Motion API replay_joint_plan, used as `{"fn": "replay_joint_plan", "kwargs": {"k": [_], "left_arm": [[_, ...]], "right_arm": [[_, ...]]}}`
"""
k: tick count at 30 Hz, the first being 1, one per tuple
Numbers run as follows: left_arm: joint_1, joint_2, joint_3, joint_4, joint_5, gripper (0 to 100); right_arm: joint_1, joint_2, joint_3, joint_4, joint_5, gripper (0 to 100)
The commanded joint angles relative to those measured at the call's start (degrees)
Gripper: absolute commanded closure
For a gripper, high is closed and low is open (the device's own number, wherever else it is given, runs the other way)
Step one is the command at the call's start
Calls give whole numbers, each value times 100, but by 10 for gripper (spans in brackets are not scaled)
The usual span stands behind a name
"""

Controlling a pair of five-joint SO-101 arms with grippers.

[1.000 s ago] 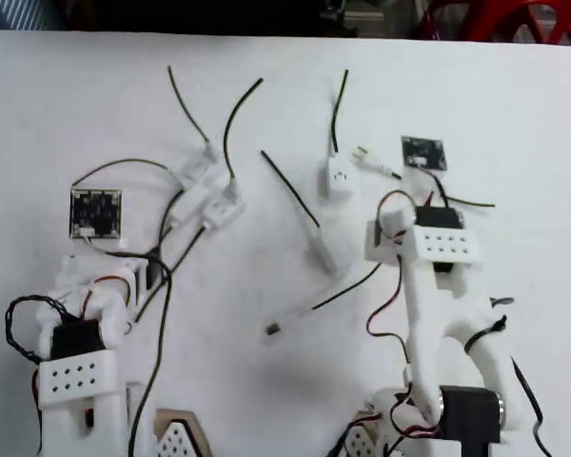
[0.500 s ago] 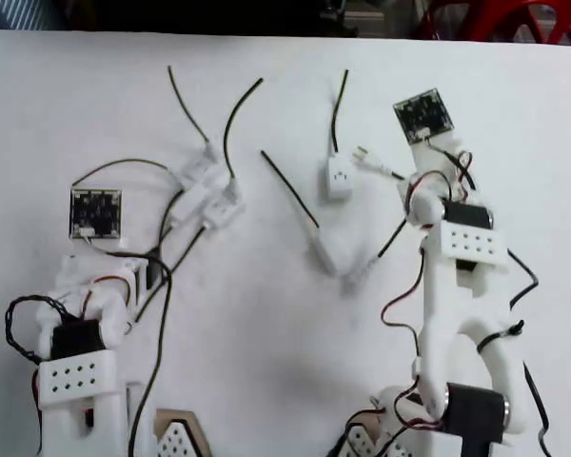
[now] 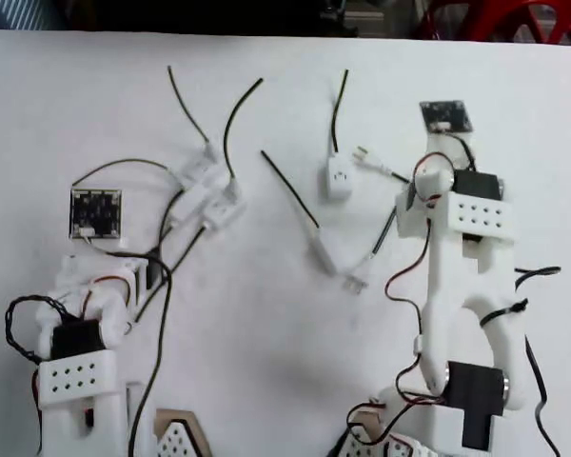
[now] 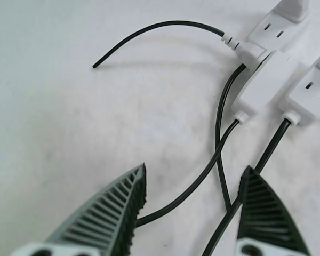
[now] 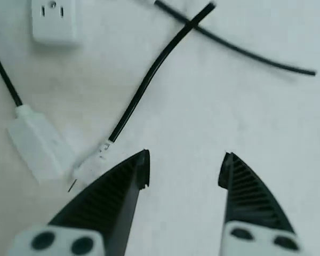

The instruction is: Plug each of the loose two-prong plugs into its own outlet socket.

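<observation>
Near the table's middle a small loose plug point(image 3: 354, 282) lies with its black cord point(image 3: 384, 238) running toward my right arm point(image 3: 452, 214). In the right wrist view that plug point(image 5: 88, 166) rests just outside one finger of my open right gripper point(image 5: 184, 157), which holds nothing. Next to the plug is a long white socket point(image 3: 321, 249). A square socket point(image 3: 338, 178) sits farther back, with another loose plug point(image 3: 362, 157) beside it. My left gripper point(image 4: 194, 173) is open and empty. It faces a cluster of sockets and plugs point(image 4: 280, 69), seen in the high view as a cluster point(image 3: 205, 190).
Black cords point(image 3: 195, 109) trail over the far half of the table. Two cords point(image 4: 224, 160) run between the left fingers. The left arm point(image 3: 76, 343) sits at the near left corner. The table's far edge point(image 3: 266, 34) lies beyond the cords.
The right arm swung right and away. The small plug and its cord slid from the near middle up to the long socket. The left arm stayed still.
</observation>
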Motion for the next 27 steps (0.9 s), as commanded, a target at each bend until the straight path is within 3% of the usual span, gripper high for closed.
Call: {"fn": "replay_joint_plan", "kwargs": {"k": [1,10,27], "left_arm": [[-48,-127,-35,-105,18,722],[-48,-127,-35,-105,-158,722],[-48,-127,-26,-105,-229,722]], "right_arm": [[-453,-40,141,488,-554,787],[-1262,-31,1538,-822,-1705,787],[-1191,541,2004,-1640,-2084,787]]}}
